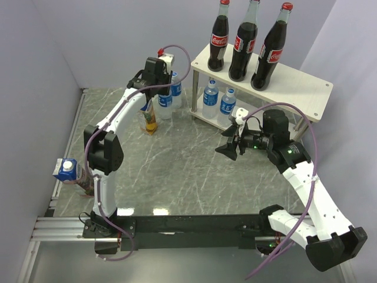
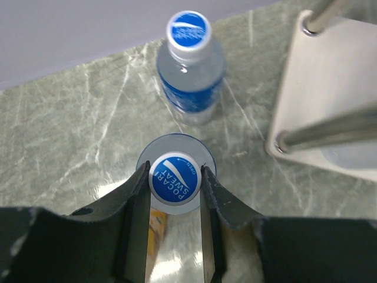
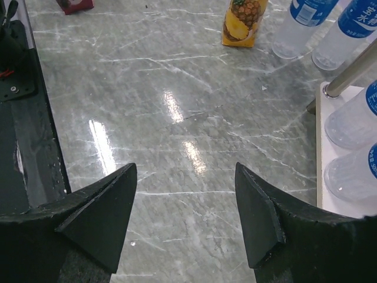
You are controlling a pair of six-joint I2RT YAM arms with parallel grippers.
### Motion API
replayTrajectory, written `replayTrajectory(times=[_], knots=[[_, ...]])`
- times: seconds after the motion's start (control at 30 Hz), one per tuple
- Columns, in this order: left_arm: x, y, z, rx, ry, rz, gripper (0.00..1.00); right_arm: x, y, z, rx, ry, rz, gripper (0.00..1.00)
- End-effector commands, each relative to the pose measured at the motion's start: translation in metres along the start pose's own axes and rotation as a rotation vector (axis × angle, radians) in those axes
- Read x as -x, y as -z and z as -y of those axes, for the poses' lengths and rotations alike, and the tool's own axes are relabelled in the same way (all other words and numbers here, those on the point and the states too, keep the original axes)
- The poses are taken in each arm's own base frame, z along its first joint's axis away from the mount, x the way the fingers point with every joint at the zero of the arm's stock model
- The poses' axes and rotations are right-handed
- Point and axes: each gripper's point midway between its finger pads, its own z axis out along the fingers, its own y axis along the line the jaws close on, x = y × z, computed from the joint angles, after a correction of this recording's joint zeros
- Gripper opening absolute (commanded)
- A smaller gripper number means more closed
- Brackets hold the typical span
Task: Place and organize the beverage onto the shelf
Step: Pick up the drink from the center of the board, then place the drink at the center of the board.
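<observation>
Water bottle (image 2: 189,65) stands on grey, seemingly marble tabletop (image 2: 70,135) near pale wall (image 2: 59,29).

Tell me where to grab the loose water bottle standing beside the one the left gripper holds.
Probably best by the cap, coming straight down. The water bottle stands upright with its cap free on top, while the shelf and the held bottle in the left gripper crowd its sides.

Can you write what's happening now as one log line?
left gripper: shut on water bottle cap | right gripper: open, empty | colas: on shelf top
</observation>
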Motion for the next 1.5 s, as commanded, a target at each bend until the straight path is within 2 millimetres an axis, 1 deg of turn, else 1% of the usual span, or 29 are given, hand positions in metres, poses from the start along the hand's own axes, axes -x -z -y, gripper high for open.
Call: replayTrajectory(times=[0.0,0.03,0.07,0.1,0.13,0.17,0.2,0.23,0.27,0.3,0.33,0.37,0.4,0.43,0.47,0.5,0.53,0.6,0.67,0.77,0.93,0.97,1.1,1.2,1.23,1.3,1.33,1.43,1.47], knots=[[0.108,0.088,0.020,-0.070,-0.005,0.343,0.00,0.007,0.006,0.001,-0.016,0.031,0.024,0.74],[0.108,0.094,0.024,-0.081,-0.006,0.346,0.00,0.008,0.007,0.001,-0.018,0.037,0.024,0.73],[0.101,0.094,0.028,-0.092,-0.011,0.332,0.00,0.007,0.007,0.002,-0.020,0.039,0.022,0.74],[0.105,0.109,0.038,-0.124,-0.019,0.349,0.00,0.007,0.007,0.002,-0.022,0.043,0.023,0.73],[0.102,0.119,0.047,-0.152,-0.025,0.352,0.00,0.007,0.008,0.003,-0.026,0.048,0.023,0.74],[0.096,0.116,0.049,-0.162,-0.029,0.337,0.00,0.005,0.008,0.003,-0.024,0.049,0.020,0.74],[0.098,0.130,0.059,-0.198,-0.038,0.351,0.00,0.005,0.007,0.002,-0.020,0.051,0.021,0.74],[0.087,0.131,0.065,-0.220,-0.044,0.329,0.00,0.005,0.007,0.001,-0.009,0.061,0.024,0.74],[0.083,0.136,0.071,-0.242,-0.049,0.325,0.00,0.003,0.006,0.001,-0.003,0.062,0.019,0.74],[0.085,0.152,0.082,-0.277,-0.058,0.348,0.00,0.002,0.006,0.000,0.003,0.069,0.021,0.74],[0.070,0.152,0.091,-0.318,-0.071,0.322,0.00,0.001,0.005,-0.001,0.010,0.081,0.024,0.74],[0.069,0.167,0.102,-0.353,-0.090,0.339,0.00,-0.002,0.003,-0.002,0.017,0.088,0.028,0.74],[0.065,0.172,0.110,-0.385,-0.104,0.347,0.00,-0.004,0.002,-0.002,0.021,0.096,0.030,0.74],[0.051,0.172,0.119,-0.417,-0.122,0.323,0.00,-0.009,0.001,-0.003,0.033,0.107,0.027,0.74],[0.045,0.176,0.128,-0.444,-0.141,0.320,0.00,-0.009,0.000,-0.005,0.047,0.114,0.032,0.74],[0.041,0.188,0.142,-0.485,-0.155,0.327,0.00,-0.010,0.000,-0.006,0.050,0.118,0.032,0.74],[0.029,0.187,0.148,-0.498,-0.197,0.319,0.00,-0.011,-0.001,-0.005,0.053,0.123,0.030,0.74],[0.021,0.200,0.169,-0.552,-0.223,0.331,0.00,-0.014,-0.002,-0.003,0.046,0.130,0.024,0.74],[0.007,0.204,0.187,-0.577,-0.240,0.323,0.00,-0.016,-0.003,-0.002,0.040,0.139,0.021,0.74],[-0.010,0.206,0.205,-0.610,-0.240,0.305,0.00,-0.019,-0.004,0.000,0.039,0.144,0.014,0.74],[-0.036,0.203,0.218,-0.625,-0.253,0.281,0.00,-0.024,-0.005,0.000,0.052,0.150,-0.001,0.74],[-0.037,0.206,0.223,-0.638,-0.213,0.281,0.00,-0.025,-0.005,-0.001,0.056,0.150,-0.004,0.74],[-0.045,0.205,0.226,-0.639,-0.183,0.261,0.01,-0.030,-0.008,0.001,0.056,0.156,-0.011,0.74],[-0.051,0.204,0.226,-0.643,-0.152,0.252,0.11,-0.034,-0.011,0.001,0.068,0.164,-0.010,0.74],[-0.052,0.203,0.225,-0.633,-0.143,0.248,0.24,-0.036,-0.012,0.000,0.073,0.163,-0.009,0.74],[-0.053,0.204,0.223,-0.629,-0.124,0.253,0.41,-0.037,-0.013,0.000,0.077,0.157,-0.011,0.74],[-0.051,0.205,0.221,-0.617,-0.117,0.262,0.54,-0.038,-0.014,0.001,0.076,0.156,-0.011,0.74],[-0.049,0.210,0.215,-0.603,-0.099,0.287,0.71,-0.041,-0.016,0.002,0.079,0.144,-0.017,0.74],[-0.044,0.216,0.213,-0.607,-0.096,0.307,0.73,-0.041,-0.016,0.002,0.080,0.142,-0.018,0.74]])
